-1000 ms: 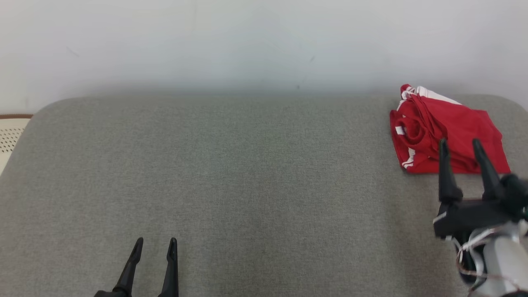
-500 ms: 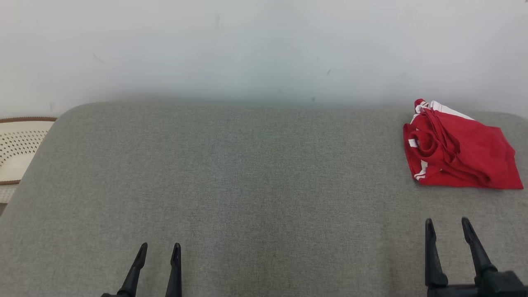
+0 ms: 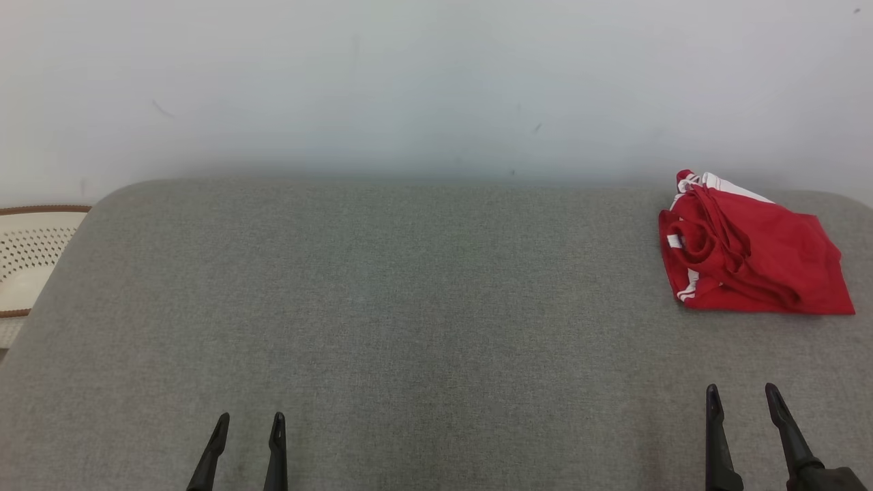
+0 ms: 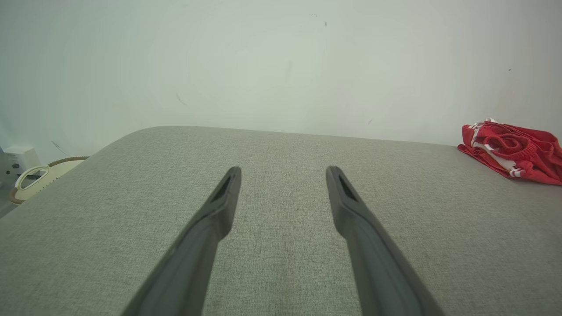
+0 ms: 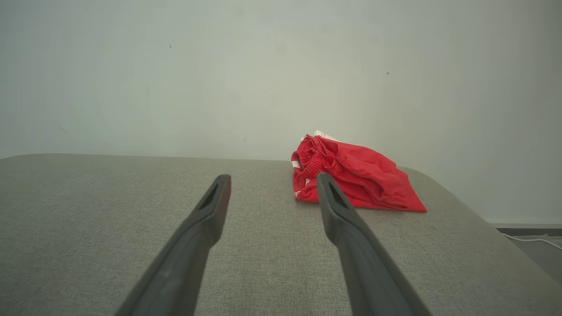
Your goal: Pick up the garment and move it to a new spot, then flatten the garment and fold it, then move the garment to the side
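The garment (image 3: 750,262) is red with white stripes and lies folded into a small bundle at the far right of the grey padded surface (image 3: 409,307). The left wrist view has the garment (image 4: 516,149) at its right edge, and in the right wrist view the garment (image 5: 355,175) lies just beyond the fingers. My right gripper (image 3: 743,399) is open near the front edge, well short of the garment, nothing between its fingers. Low at the front left, my left gripper (image 3: 249,423) is open and empty too.
A pale wall (image 3: 436,82) runs along the far edge of the surface. A cream perforated basket (image 3: 27,259) with a brown rim sits off the left edge. The surface drops away at its rounded right corner (image 5: 461,206), where a white cable (image 5: 531,239) lies on the floor.
My right gripper has pulled back from the garment's near edge to the front of the surface, open throughout. The head view has shifted. The garment has stayed in place.
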Available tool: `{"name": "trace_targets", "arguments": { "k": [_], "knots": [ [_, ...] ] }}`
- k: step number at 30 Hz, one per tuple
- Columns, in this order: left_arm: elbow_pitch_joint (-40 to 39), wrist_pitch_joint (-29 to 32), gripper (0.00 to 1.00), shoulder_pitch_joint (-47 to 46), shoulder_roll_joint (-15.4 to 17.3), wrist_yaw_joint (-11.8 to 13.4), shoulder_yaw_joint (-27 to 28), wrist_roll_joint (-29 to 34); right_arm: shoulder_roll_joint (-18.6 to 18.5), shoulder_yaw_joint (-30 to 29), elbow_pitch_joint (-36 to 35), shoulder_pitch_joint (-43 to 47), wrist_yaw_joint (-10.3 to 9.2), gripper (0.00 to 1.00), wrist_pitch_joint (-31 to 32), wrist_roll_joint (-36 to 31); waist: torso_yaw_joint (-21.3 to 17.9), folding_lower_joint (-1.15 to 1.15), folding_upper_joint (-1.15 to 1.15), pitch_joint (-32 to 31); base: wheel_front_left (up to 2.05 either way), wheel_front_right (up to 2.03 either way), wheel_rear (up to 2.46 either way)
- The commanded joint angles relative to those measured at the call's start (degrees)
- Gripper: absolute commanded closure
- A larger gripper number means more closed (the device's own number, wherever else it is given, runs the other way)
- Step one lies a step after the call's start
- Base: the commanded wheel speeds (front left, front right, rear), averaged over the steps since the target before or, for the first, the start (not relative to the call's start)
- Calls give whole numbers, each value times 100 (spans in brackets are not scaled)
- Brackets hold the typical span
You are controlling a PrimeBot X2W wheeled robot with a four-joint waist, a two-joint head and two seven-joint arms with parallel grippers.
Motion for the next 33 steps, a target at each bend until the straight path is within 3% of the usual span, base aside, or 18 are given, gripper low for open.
{"name": "trace_targets", "arguments": {
  "k": [1,33],
  "knots": [
    [-25,-16,0,84,65,13,15,87,8,-1,52,-32,0,0,-4,-1,-26,0,0,-11,0,0,0],
    [46,-16,0,87,83,-45,-114,98,9,199,258,-151,0,0,-3,138,-83,0,0,-66,0,0,0]
  ]
}}
